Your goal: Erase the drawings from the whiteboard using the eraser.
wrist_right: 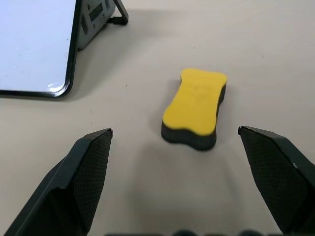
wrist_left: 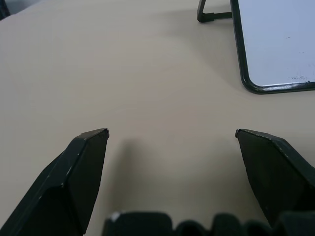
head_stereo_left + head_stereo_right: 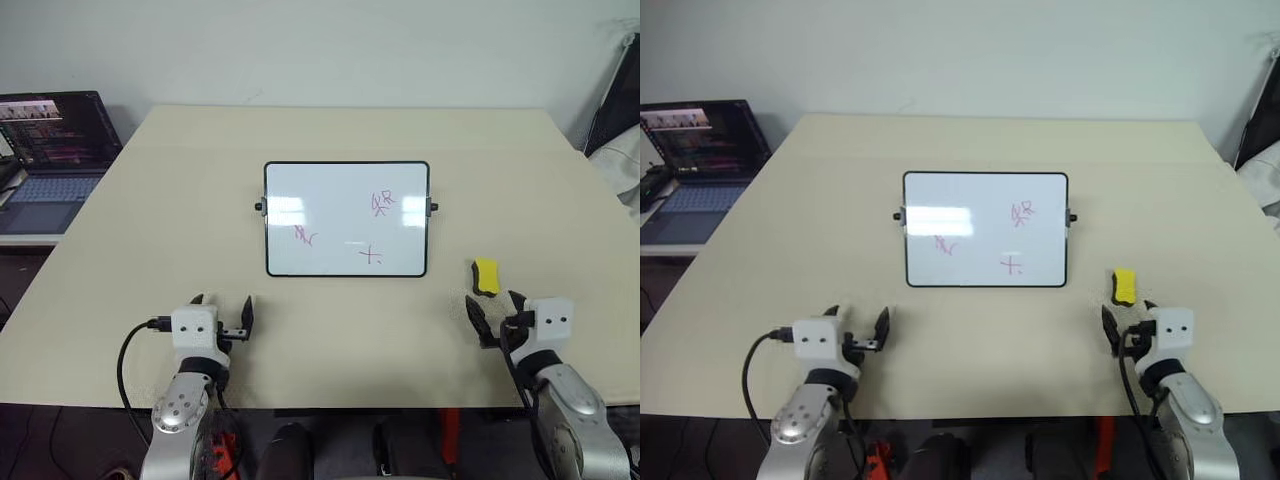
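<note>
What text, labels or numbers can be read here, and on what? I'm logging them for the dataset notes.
None can be read.
Whiteboard: three pink-red drawings, scribbles and a cross, not letters.
Laptop: lines of text on screen, too small to read.
Eraser: a faint embossed mark, illegible.

Eraser (image 1: 195, 108) yellow w/ dark underside; whiteboard (image 3: 346, 218) glossy white, thin black frame; drawings (image 3: 382, 204) pink-red; tabletop (image 3: 150, 220) beige.

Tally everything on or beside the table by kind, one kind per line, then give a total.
Drawings: 3
Whiteboard: 1
Eraser: 1
Laptop: 1
Table: 1
Grippers, left gripper and right gripper, both with fingers apart: 2
Total: 9
</note>
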Controlling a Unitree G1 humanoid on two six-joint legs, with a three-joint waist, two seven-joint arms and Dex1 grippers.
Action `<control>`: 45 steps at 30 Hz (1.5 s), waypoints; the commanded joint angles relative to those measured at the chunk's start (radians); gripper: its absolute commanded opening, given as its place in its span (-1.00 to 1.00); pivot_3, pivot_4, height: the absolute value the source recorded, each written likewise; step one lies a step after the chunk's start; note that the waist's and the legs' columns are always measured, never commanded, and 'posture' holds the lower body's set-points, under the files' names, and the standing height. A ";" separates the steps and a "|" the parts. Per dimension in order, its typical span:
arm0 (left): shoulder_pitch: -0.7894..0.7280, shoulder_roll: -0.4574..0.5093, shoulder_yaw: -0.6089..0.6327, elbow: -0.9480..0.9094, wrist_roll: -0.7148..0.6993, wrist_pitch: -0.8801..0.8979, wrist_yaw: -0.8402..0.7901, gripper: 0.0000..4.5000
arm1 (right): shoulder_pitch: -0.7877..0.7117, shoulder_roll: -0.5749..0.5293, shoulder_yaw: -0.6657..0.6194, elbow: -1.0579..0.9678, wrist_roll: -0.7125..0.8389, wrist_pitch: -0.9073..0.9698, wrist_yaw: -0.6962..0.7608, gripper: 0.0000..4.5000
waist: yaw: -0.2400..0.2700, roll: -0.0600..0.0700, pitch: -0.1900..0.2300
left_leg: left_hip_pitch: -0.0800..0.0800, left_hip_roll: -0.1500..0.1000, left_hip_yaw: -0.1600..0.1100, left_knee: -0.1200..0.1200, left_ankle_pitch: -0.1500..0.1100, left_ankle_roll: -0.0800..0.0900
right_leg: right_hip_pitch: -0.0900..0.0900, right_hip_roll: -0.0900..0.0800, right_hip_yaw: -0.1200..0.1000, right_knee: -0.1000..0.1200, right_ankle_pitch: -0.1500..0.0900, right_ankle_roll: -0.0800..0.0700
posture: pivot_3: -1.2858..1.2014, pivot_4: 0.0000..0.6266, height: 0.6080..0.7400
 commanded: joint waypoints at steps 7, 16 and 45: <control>-0.065 0.035 0.014 -0.013 -0.024 0.004 -0.046 1.00 | -0.013 -0.042 -0.014 -0.138 -0.004 0.097 -0.038 0.99 | -0.001 0.000 0.000 | 0.000 0.000 0.000 0.000 0.000 0.000 | 0.000 0.001 0.000 0.000 0.000 0.000 | 0.03 -0.52 1.00; -0.159 0.272 0.026 -0.042 -0.317 0.120 -0.471 1.00 | -0.201 0.019 0.013 -0.257 0.116 0.341 -0.132 0.99 | -0.003 0.000 0.000 | 0.000 0.000 0.000 0.000 0.000 0.000 | -0.001 0.001 -0.001 0.000 0.000 0.000 | 0.03 -0.52 1.00; -0.925 0.395 -0.371 0.156 -0.367 0.268 -1.121 1.00 | -0.456 -0.047 -0.046 -0.055 0.046 0.691 -0.285 0.99 | -0.014 0.002 0.002 | -0.016 -0.002 0.003 0.001 0.000 0.000 | -0.018 0.003 -0.002 0.008 0.000 -0.006 | 0.03 -0.52 1.00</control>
